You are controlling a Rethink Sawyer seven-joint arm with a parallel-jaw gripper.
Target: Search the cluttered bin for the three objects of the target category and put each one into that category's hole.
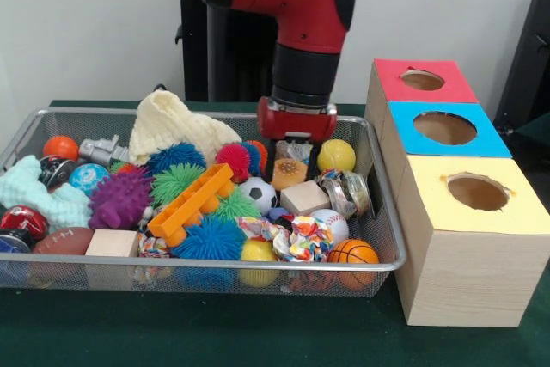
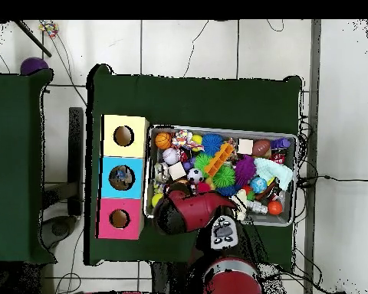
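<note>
So the claw (image 1: 296, 145) is dipped into the far right part of the wire bin (image 1: 388, 238), down among the toys next to the yellow ball (image 1: 336, 155), and it's open, but honestly there's no telling from either view whether it has anything in it, since the red wrist and the clutter hide the tips. The three boxes sit just right of the bin: the red hole (image 1: 422, 80) farthest, the blue hole (image 1: 445, 128) in the middle, the yellow hole (image 1: 478, 192) nearest. The target category isn't spelled out, but if it's balls, there are plenty: the basketball (image 1: 352, 252) at the near right corner, the soccer ball (image 1: 257, 192) mid-bin, an orange ball (image 1: 60, 147) at the far left. Those look light and firm, smooth enough to squirt out of a pinch, so grabbing across the widest part seems the safe bet. The spiky rubber balls, like the blue one (image 1: 209, 238), look squishy and grippy, way more forgiving. The cream cloth (image 1: 172, 126) at the back is floppy and could be covering stuff.
</note>
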